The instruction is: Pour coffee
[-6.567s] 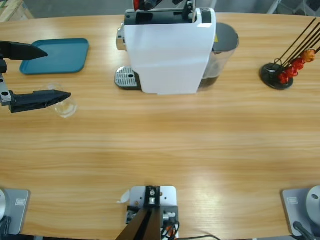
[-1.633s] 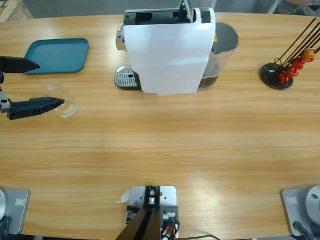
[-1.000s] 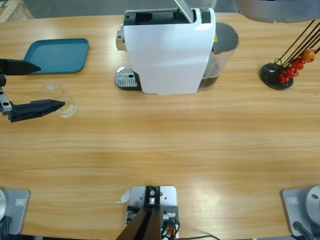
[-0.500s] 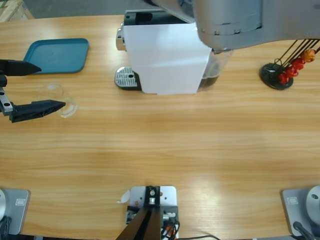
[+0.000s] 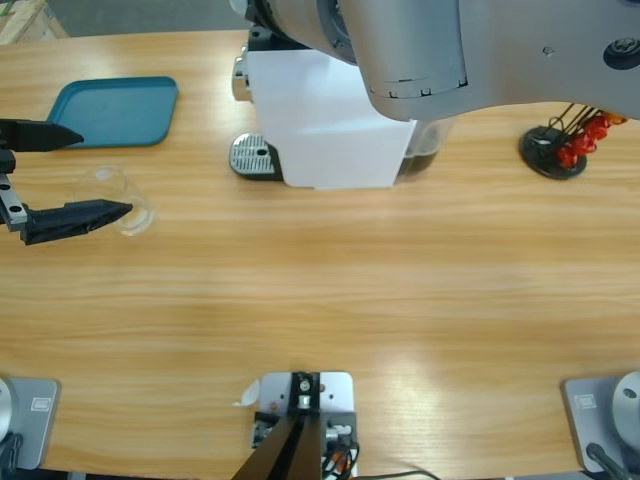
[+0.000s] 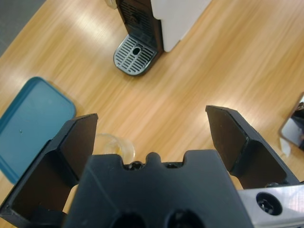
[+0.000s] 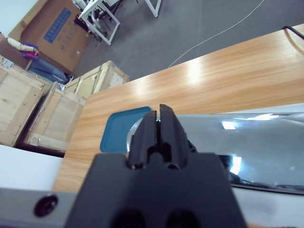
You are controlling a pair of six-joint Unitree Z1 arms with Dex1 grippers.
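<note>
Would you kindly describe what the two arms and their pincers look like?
The left pincer has two matte black, wedge-shaped jaws tapering to points, on a black body with a small silver bracket and screw heads. The right arm is a broad silver-grey shell with fine seam lines and dark screws. The right pincer is black too.

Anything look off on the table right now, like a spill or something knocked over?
No spill shows. One oddity: the clear cup near the open left tool seems to lie tipped on its side beside the blue tray, not under the coffee machine. A silver arm covers the machine's top.
</note>
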